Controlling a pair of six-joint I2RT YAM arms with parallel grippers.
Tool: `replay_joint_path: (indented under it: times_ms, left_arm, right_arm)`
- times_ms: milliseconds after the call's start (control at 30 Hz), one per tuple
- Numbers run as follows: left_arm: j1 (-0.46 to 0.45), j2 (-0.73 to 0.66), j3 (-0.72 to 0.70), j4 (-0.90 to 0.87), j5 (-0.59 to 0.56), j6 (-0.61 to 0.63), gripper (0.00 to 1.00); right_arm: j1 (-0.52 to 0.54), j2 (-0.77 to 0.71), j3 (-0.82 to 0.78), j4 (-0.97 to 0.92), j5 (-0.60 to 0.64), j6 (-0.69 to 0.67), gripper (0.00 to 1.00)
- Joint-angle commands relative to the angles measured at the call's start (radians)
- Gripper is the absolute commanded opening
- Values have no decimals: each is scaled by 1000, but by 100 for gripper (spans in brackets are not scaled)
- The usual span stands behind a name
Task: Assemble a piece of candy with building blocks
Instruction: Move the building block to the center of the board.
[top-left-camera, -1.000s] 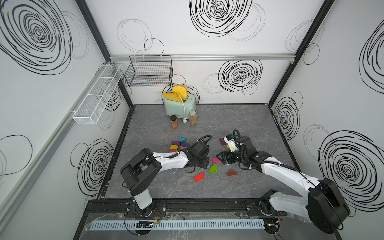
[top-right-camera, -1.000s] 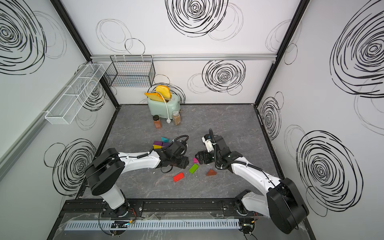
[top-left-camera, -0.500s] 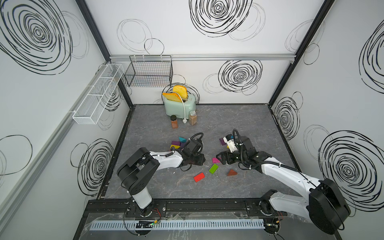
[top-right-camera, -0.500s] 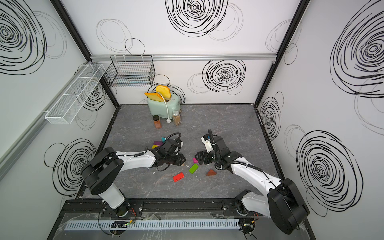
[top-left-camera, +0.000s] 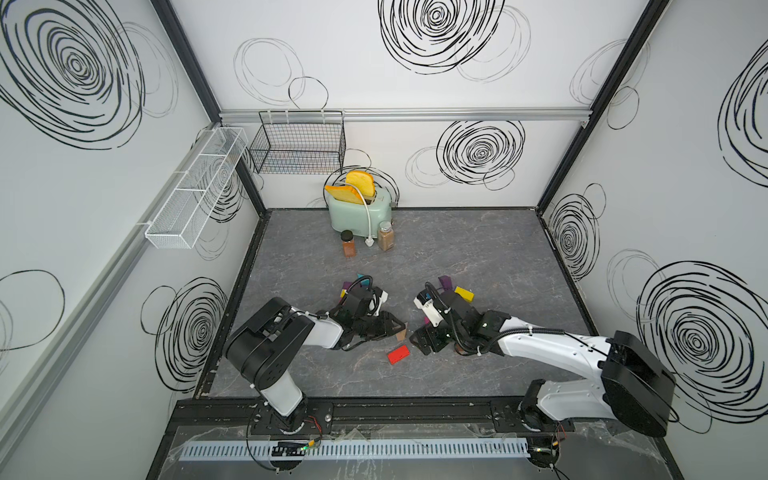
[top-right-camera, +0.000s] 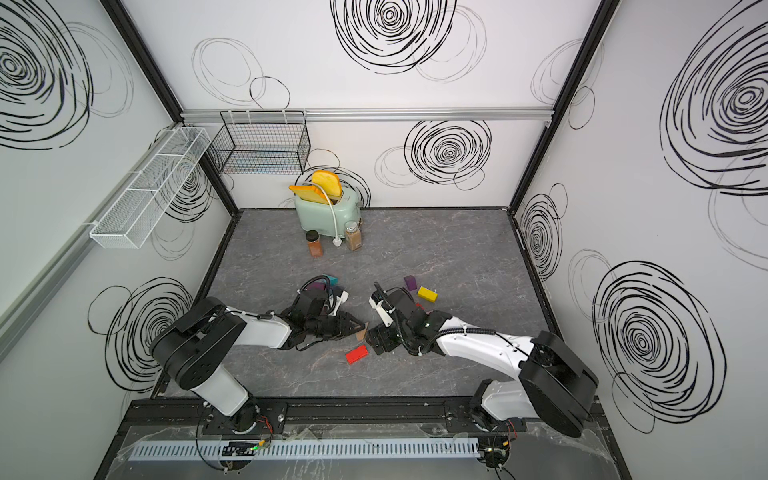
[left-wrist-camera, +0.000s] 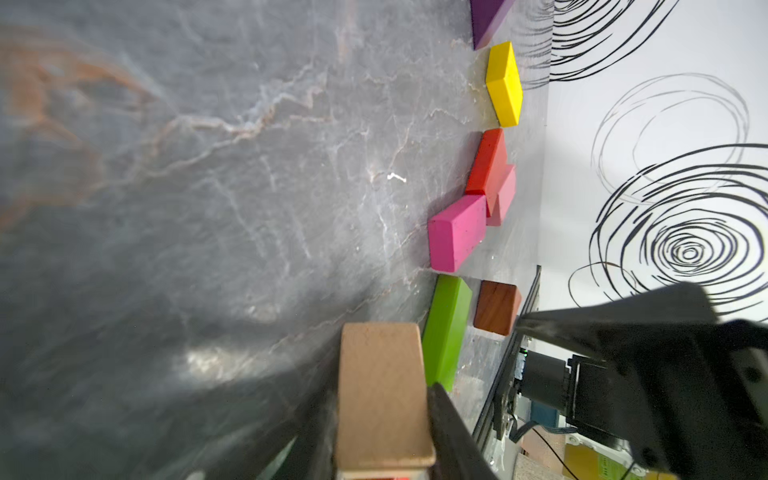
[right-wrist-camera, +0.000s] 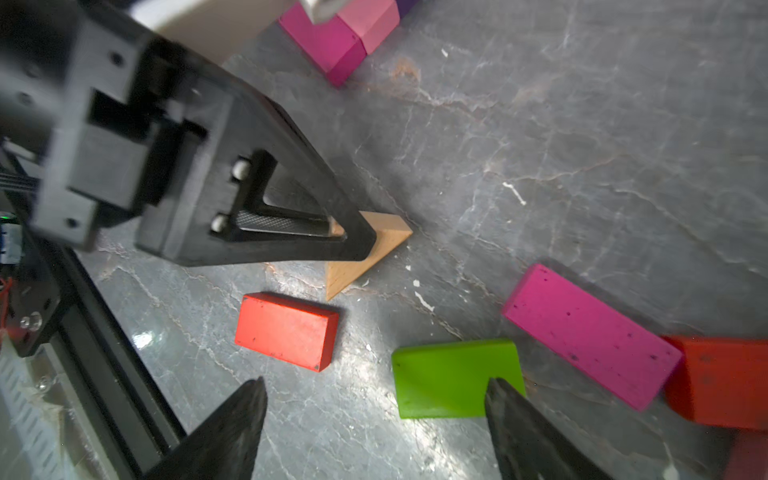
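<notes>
Two grippers, toward the bench's (top-left-camera: 478, 257) front edge: left gripper (right-wrist-camera: 353, 245) pinches the tan wooden triangle (right-wrist-camera: 370, 253), likely a wrapper end; right gripper (right-wrist-camera: 376, 380) hovers spread wide, empty, over the green rectangular brick (right-wrist-camera: 453, 378).

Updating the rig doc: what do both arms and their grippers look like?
Both match: the left arm and right arm have white links between bulky black joint housings. The left gripper and right gripper are matte black, with flat triangular fingers tapering to points. Black cables run along each arm to the wrist, beside a white camera module. No markings visible.
</notes>
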Motion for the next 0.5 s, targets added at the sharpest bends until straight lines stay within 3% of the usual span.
replay_joint_path:
  times_ms: [0,200,467]
  left_arm:
    - [8,20,-25,-5,31,-43,16]
    - [2,39,-29,2,32,-49,16]
    - [1,54,-39,15,32,-52,16]
  right_arm:
    - [15,46,29,75,10,9,86]
    - [16,155,59,159,-8,-8,85]
    - [13,267,101,213,-67,-10,75]
